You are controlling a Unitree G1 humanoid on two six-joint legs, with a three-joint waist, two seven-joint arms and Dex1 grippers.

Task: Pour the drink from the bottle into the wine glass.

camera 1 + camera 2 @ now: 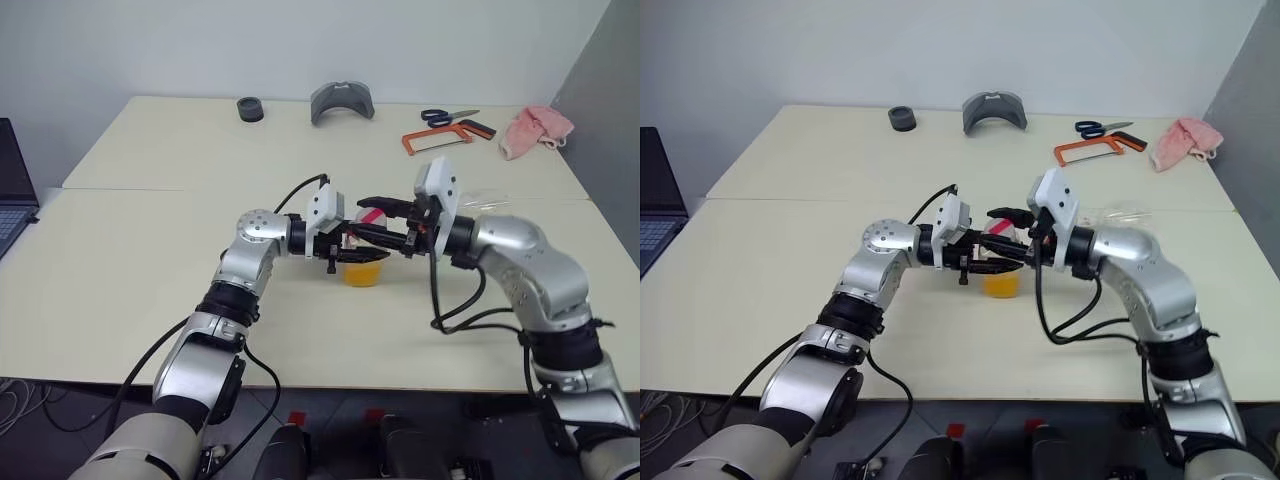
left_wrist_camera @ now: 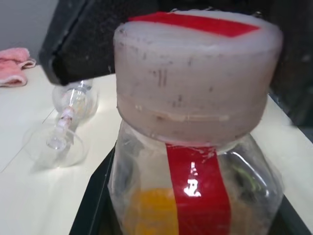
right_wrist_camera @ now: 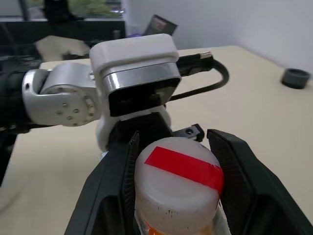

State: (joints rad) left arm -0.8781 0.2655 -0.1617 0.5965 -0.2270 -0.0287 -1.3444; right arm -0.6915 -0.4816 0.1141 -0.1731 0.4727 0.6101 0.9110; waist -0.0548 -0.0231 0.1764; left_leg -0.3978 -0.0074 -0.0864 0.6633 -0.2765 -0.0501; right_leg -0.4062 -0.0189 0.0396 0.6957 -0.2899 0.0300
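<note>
Now, step: uncapping.
Left claw (image 1: pixel 345 243): clamped on bottle (image 2: pixel 195 191).
Right claw (image 3: pixel 178 161): pinching cap (image 3: pixel 177 178).
Next: twist cap; glass (image 2: pixel 66 122) lies at two o'clock.

White cap (image 3: pixel 177 183) red-striped; orange drink (image 1: pixel 362 272).

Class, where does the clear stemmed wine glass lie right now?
The clear stemmed wine glass lies tipped on its side on the cream table, to the robot's right, beyond the right arm.

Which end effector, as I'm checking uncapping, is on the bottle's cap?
The right end effector: it straddles the cap; the left end effector holds the bottle body.
</note>
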